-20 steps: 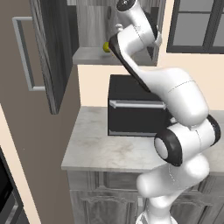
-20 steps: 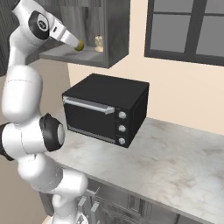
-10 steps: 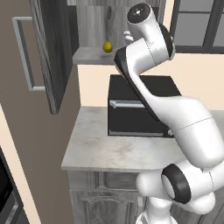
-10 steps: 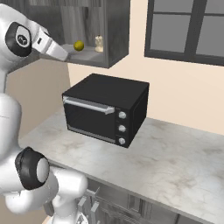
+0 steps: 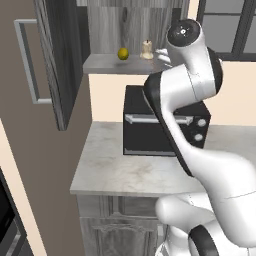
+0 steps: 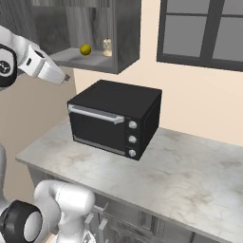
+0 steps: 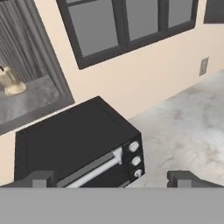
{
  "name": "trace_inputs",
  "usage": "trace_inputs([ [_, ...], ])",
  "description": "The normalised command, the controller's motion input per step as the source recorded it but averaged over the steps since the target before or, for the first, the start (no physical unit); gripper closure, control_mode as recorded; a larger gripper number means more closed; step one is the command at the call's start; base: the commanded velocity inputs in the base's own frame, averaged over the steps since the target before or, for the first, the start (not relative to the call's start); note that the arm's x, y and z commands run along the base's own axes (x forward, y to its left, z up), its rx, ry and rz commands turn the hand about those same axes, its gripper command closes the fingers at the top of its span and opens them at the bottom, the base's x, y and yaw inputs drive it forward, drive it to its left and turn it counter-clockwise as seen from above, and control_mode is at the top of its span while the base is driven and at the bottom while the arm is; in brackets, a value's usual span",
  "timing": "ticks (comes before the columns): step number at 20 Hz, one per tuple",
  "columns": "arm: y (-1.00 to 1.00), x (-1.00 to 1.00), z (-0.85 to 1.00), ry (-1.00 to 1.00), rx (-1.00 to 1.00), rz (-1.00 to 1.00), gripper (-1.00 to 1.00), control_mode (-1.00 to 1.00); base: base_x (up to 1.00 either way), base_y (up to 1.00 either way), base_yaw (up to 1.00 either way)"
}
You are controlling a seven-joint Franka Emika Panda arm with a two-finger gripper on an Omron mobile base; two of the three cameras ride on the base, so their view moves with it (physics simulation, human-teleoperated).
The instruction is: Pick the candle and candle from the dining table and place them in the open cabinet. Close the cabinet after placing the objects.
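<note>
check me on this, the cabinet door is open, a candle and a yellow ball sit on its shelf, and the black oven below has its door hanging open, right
Not quite: the black oven has its door shut, its silver handle flat along the top of the front, as the right base view shows. The rest holds: the cabinet door is open, and the candle and yellow ball sit on its shelf.

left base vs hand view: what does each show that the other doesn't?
Left base alone: the cabinet door swung open with its bar handle, and a yellow ball on the shelf. Hand view alone: the wall outlet and the open gripper. Shared: the squat candle on the cabinet shelf, the black oven, the marble counter and the window.
</note>
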Motion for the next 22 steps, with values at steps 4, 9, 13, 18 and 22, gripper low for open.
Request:
trace_inputs([
  [4, -0.27, -0.79, -0.30, 0.00, 0.00, 0.00, -1.00, -1.00, 0.00, 0.00, 0.00],
  [9, -0.09, -0.68, -0.16, 0.00, 0.00, 0.00, -1.00, -1.00, 0.00, 0.00, 0.00],
  [13, -0.03, -0.29, -0.06, 0.00, 0.00, 0.00, -1.00, -1.00, 0.00, 0.00, 0.00],
  [18, 0.01, -0.01, 0.00, 0.00, 0.00, 0.00, -1.00, 1.00, -0.05, -0.04, -0.02],
  [22, 0.00, 0.00, 0.00, 0.00, 0.00, 0.00, -1.00, 1.00, -0.18, -0.30, -0.35],
])
